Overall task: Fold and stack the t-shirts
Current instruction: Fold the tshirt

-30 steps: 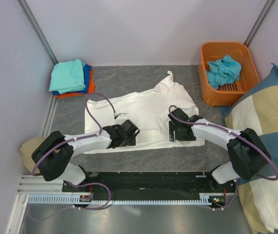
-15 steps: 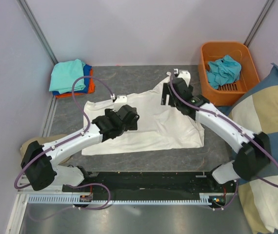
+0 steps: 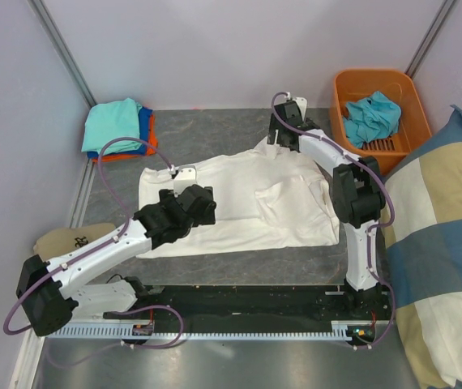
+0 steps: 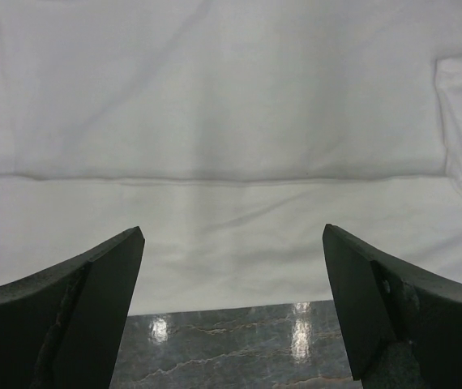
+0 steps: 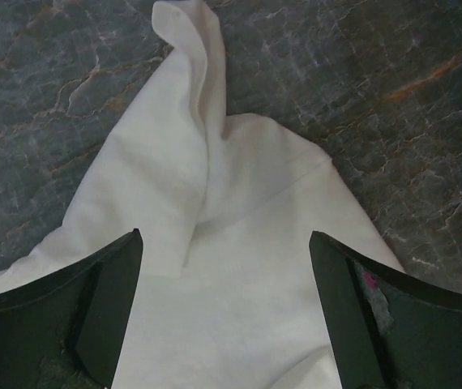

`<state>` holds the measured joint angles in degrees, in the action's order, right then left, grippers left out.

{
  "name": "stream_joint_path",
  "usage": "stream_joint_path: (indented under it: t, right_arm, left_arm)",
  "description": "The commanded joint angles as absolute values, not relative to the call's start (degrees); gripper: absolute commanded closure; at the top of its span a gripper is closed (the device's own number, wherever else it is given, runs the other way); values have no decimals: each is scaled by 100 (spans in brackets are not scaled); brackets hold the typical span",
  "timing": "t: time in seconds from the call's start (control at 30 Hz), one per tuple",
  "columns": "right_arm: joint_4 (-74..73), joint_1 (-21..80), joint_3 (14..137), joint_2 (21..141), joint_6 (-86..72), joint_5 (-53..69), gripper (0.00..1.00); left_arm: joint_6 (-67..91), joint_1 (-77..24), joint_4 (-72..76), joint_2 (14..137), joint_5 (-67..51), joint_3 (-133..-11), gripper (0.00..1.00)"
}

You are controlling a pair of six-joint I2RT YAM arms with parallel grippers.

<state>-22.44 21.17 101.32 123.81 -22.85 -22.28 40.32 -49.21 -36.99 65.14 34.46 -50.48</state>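
Grey marbled table (image 3: 215, 134) carries the large white t-shirt (image 3: 239, 198), spread flat with its long axis running side to side across the reach of both arms. The left gripper (image 4: 231, 229) hangs over the shirt's near-left part with its 2 fingers wide apart and nothing between them; below it the near hem runs crosswise, from 1 finger to the other, with bare table just behind the fingertips. The right gripper (image 5: 224, 235) is stretched to the shirt's far edge, also spread wide and holding nothing. A twisted point of cloth (image 5: 186, 49) stands up just ahead of its fingertips, and the cloth widens back beneath them. That point looks like the next thing to grasp, and the right arm is much the nearer; the left is better placed for the near hem. Well off to the left gripper's far left sits the stack of folded shirts (image 3: 117, 128), teal over blue and orange. Right of the right gripper, an orange basket (image 3: 374, 74) holds 1 crumpled teal shirt (image 3: 370, 116).
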Motion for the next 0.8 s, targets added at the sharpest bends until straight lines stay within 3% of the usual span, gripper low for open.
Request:
stream_joint_path:
  t: [0.0,0.27,0.77]
  right_arm:
    - [-2233,1917,10521,12524,-2267,-1952,8]
    - [-1609,1740,9423,12138,-2707,-1187,7]
    - [-1863,1529,8886,12182,-3111,-1186,7]
  left_arm:
    - [4368,-4896,-3806,6284,3691,-4887,0]
    - [4447,-4896,-3788,6565,3569,-4957,0]
    - [4324,-4869,-3779,6653,3604,-4966,0]
